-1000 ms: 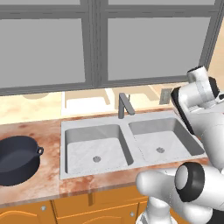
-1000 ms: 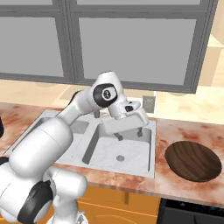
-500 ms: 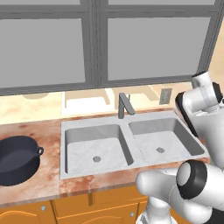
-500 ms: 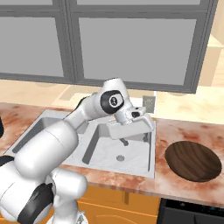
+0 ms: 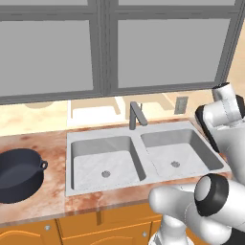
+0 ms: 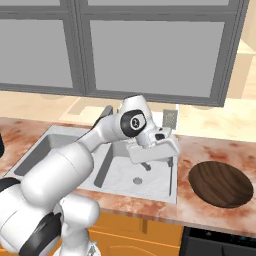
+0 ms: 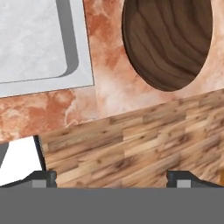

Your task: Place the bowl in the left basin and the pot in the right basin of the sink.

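both basins bare, faucet (image 5: 136, 115) behind divider

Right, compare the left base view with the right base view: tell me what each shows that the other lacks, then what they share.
Left base view alone: the pot on the counter left of the sink, and the left basin's drain hole.

Right base view alone: the bowl on the counter right of the sink, and the open gripper above the right basin.

Both: the sink, both of its basins empty, and the cabinets above.
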